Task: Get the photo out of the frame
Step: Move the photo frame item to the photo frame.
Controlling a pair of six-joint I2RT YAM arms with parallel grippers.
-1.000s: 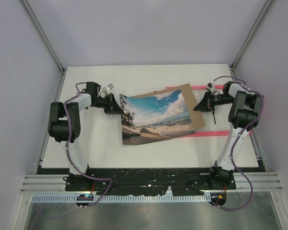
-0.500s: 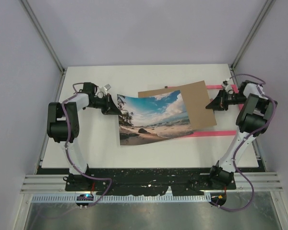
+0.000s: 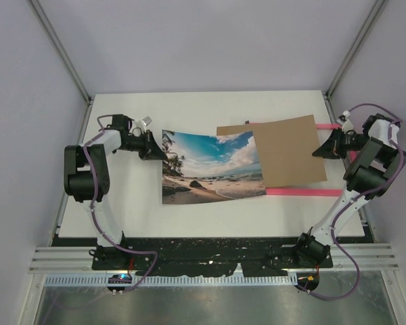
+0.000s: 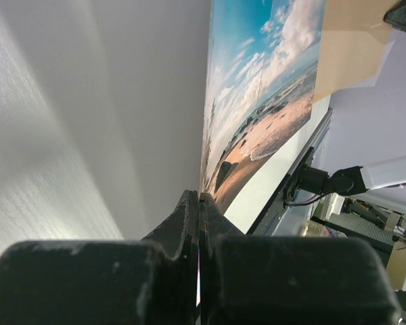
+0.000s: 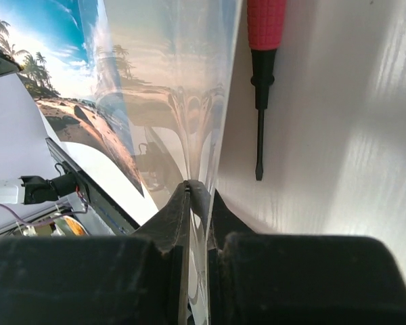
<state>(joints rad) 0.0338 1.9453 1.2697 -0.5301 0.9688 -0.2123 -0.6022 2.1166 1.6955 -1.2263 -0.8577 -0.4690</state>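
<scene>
Since a second ago, photo [image 3: 210, 166] and frame [image 3: 294, 152] have been drawn apart sideways. My left gripper [image 3: 160, 154] is clenched on the photo's left edge; my right gripper [image 3: 319, 150] is clamped on the frame's right edge, brown back up. Only the photo's right half overlaps the frame.

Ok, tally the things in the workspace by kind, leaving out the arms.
photo: 1
brown board: 1
pink frame: 1
screwdriver: 1
Total: 4
</scene>
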